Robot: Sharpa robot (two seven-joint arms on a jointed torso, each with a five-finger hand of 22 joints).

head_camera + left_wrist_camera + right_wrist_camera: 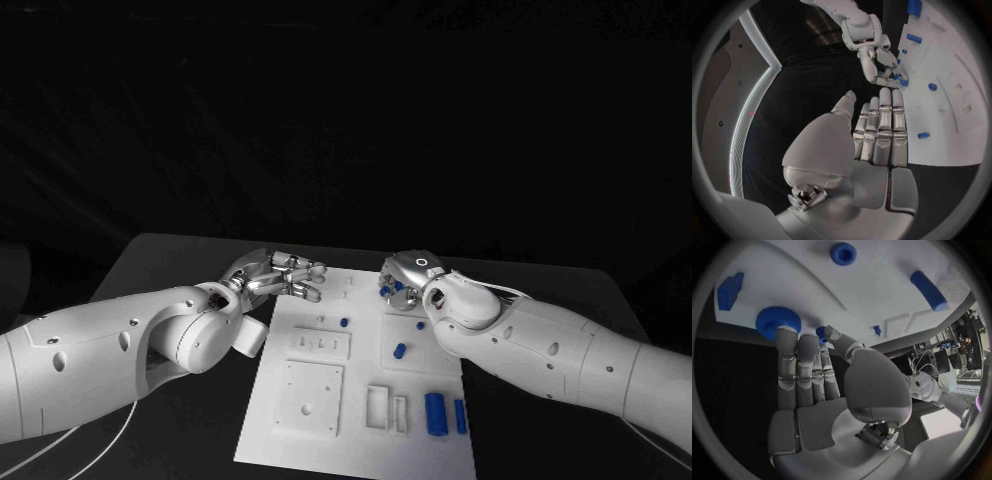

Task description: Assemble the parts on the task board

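The right hand (pixel 817 390) grips the blue gear (pixel 778 322) at the task board's (pixel 289 420) far edge. The left hand (pixel 873 135) hovers open, empty.

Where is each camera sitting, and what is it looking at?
Head view: on the robot's head, looking down at the task board; both arms show, with the left hand and right hand at its far end.
Left wrist view: behind the left hand, facing along the board's edge.
Right wrist view: behind the right hand, whose fingertips reach a blue gear.
Shared: the left wrist and head views both show the right hand.
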